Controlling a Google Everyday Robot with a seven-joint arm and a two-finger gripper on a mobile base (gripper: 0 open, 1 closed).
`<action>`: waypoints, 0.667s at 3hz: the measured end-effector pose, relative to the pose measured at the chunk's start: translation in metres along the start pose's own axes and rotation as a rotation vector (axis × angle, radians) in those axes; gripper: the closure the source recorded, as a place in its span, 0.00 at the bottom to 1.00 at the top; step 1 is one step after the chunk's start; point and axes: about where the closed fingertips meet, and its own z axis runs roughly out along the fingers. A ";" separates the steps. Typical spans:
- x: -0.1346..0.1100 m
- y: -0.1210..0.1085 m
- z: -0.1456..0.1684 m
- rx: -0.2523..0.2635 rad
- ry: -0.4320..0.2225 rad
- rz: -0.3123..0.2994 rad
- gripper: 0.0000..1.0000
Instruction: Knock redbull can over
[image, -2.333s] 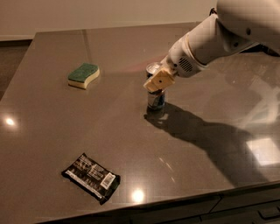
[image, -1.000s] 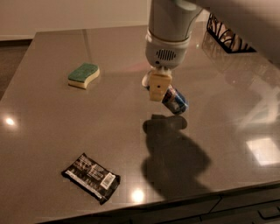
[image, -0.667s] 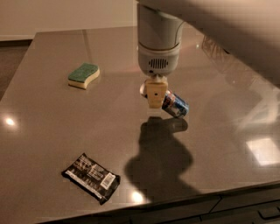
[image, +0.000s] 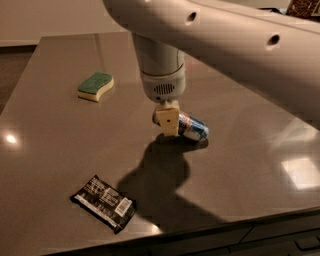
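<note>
— Question one: where do we place the claw (image: 167, 122)?

— We see it near the middle of the tabletop (image: 55, 145), hanging straight down from the thick white arm (image: 225, 45) that comes in from the far right corner. Its cream-coloured tip sits low, close to the surface.

— Spread or pressed together?

— We cannot tell from this angle. We see only one pale block facing us.

— And the redbull can (image: 194, 129)?

— We find it tipped over in the claw's grip, not yet laid down, sticking out to the right. Its near end is tucked behind the claw's tip. The blue and silver body points toward the right edge.

— What else do we note on the tabletop?

— We see a green and yellow sponge (image: 95, 86) toward the far left corner, well apart from the can. A black wrapper (image: 103, 202) with white print lies flat near the front edge, on the left side. The arm's dark shadow (image: 160, 175) spreads from under the claw toward the front edge, ending just beside the wrapper.
</note>
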 end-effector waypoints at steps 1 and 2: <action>-0.007 0.002 0.011 -0.004 0.043 -0.033 0.39; -0.012 0.004 0.018 -0.004 0.066 -0.050 0.15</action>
